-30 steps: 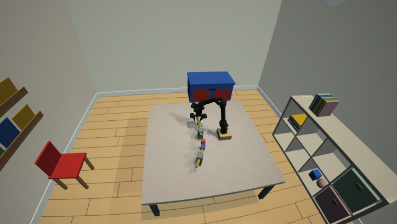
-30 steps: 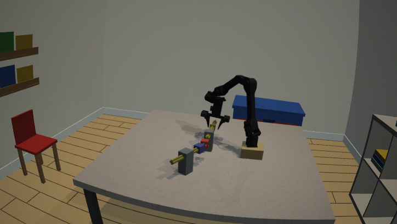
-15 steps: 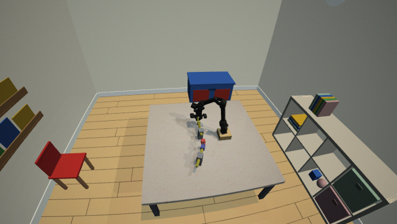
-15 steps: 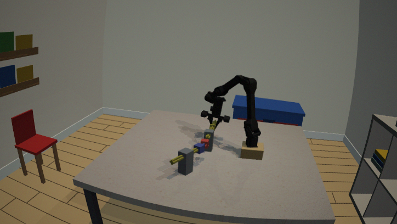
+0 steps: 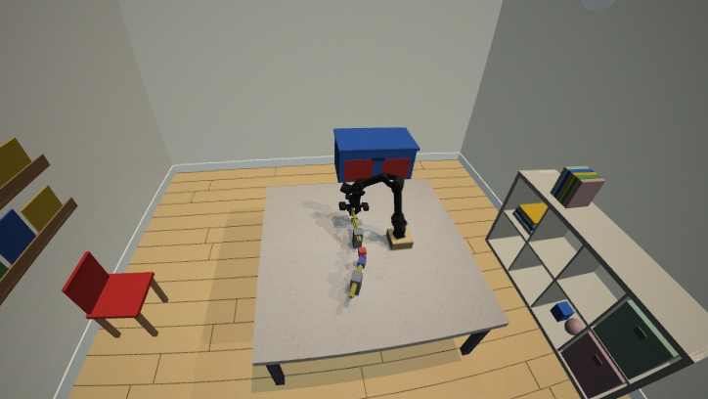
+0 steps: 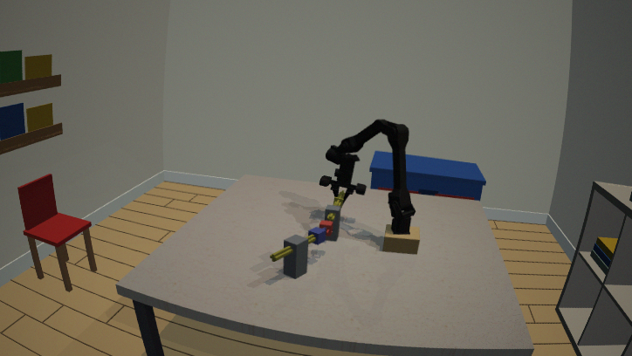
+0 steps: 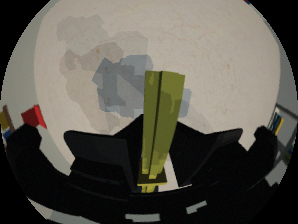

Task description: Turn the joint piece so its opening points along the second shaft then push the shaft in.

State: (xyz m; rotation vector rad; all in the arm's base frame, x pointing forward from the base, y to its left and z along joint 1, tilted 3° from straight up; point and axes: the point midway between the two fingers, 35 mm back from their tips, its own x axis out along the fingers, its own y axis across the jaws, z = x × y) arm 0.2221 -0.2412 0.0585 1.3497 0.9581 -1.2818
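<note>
The first shaft (image 5: pixel 352 291) (image 6: pixel 280 253), yellow, runs through the front grey block (image 5: pixel 356 283) (image 6: pixel 295 261). On its inner end sit a blue hinge part (image 5: pixel 361 262) (image 6: pixel 316 235) and the red square joint piece (image 5: pixel 362 251) (image 6: pixel 326 227), close to the rear grey block (image 5: pixel 357 242) (image 6: pixel 334 229). The yellow second shaft (image 5: pixel 355 221) (image 7: pixel 162 92) passes through the rear block and sticks out behind it, with a collar (image 7: pixel 151 180) in the wrist view. My gripper (image 5: pixel 353 211) (image 6: pixel 340 200) (image 7: pixel 153 118) is shut on this rear part. The joint opening and its fit with the shaft cannot be made out.
The arm's wooden base (image 5: pixel 400 240) (image 6: pixel 401 242) stands on the table (image 5: pixel 296 307) (image 6: pixel 397 300) to the right of the blocks. The arm arches over from it to the shaft. A blue chest (image 5: pixel 374 138) (image 6: pixel 426 172) stands behind the table.
</note>
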